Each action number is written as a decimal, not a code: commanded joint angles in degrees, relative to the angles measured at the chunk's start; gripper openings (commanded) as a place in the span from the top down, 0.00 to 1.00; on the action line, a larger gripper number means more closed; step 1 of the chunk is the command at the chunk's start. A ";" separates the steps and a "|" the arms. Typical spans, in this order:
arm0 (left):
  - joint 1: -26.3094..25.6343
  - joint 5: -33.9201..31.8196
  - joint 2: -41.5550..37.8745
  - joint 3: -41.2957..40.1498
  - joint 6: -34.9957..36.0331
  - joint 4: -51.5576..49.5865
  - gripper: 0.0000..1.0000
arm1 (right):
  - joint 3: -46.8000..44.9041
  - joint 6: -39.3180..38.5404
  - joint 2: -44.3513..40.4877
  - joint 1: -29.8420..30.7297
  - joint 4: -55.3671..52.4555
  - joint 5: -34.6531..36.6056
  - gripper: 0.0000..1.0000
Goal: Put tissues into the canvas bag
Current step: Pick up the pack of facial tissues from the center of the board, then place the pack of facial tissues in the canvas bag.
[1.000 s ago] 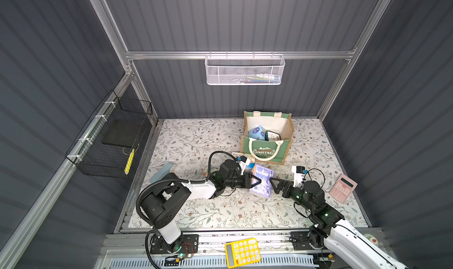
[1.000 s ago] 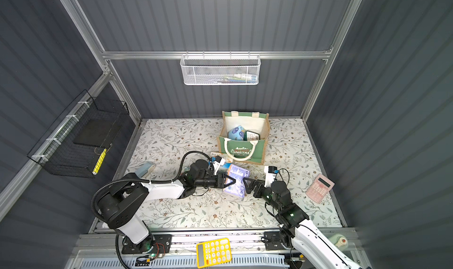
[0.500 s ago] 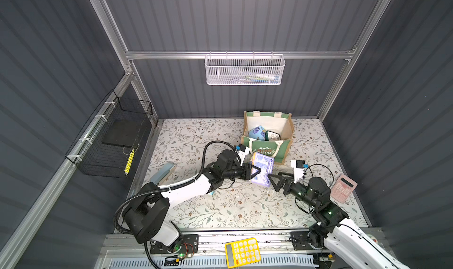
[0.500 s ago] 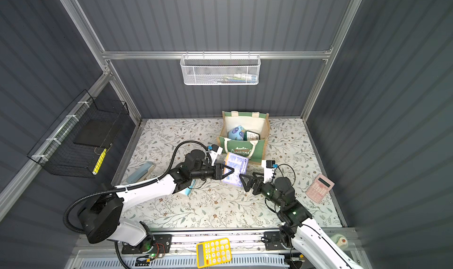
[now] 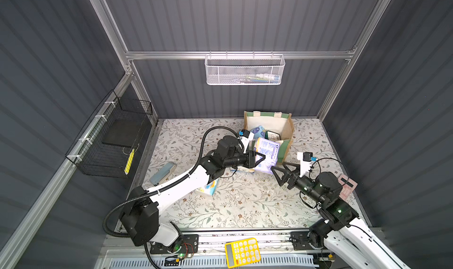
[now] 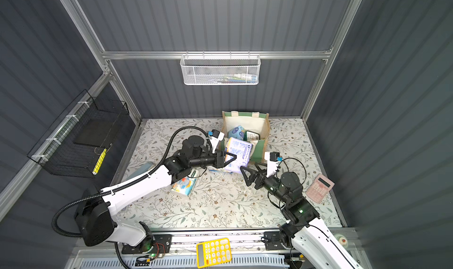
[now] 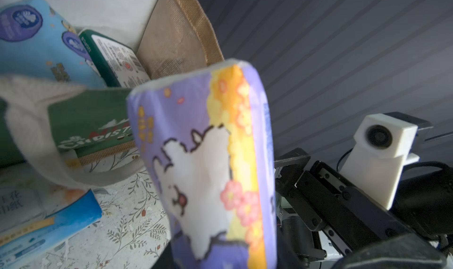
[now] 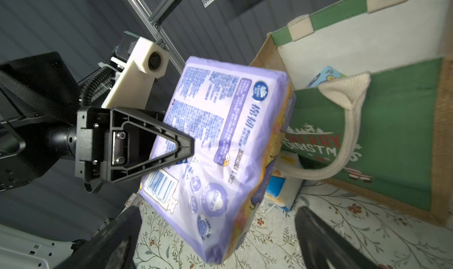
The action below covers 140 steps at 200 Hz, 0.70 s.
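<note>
**Lavender and airborne: mid-carry, drop-in comes next**

My left gripper [image 5: 261, 159] is clenched on the lavender pack [image 5: 268, 147] and has it clear off the table, just at the 6 o'clock side of the canvas bag [image 5: 289, 129], in front of its green wall. The right gripper [image 5: 278, 166] is released, jaws spread wide and empty, near the pack's low end at about 4 o'clock.

So I reckon I'm mid-carry. Next I need to lift it over the front rim and the rope handle [image 8: 348, 133], push toward 12 o'clock, then let go next to the blue pack [image 5: 257, 130] and green pack [image 5: 272, 134] inside.

The pack stands on end. Its long axis runs roughly 6-to-12 in both top views, top end leaning at the bag's mouth and barcode side facing my right arm.
</note>
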 commanded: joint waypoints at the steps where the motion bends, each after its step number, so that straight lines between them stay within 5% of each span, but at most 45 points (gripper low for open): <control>1: 0.32 -0.24 2.21 5.76 3.29 -2.66 0.60 | 4.18 -3.92 1.14 -0.22 -4.15 1.68 0.01; 49: 1.52 -0.19 7.98 16.02 4.68 -4.53 0.60 | 11.18 -7.82 4.20 -2.56 -7.16 4.82 0.01; 140: 5.13 1.42 19.57 30.86 4.03 -3.67 0.60 | 16.88 -5.42 11.97 -17.61 -3.91 -5.75 0.01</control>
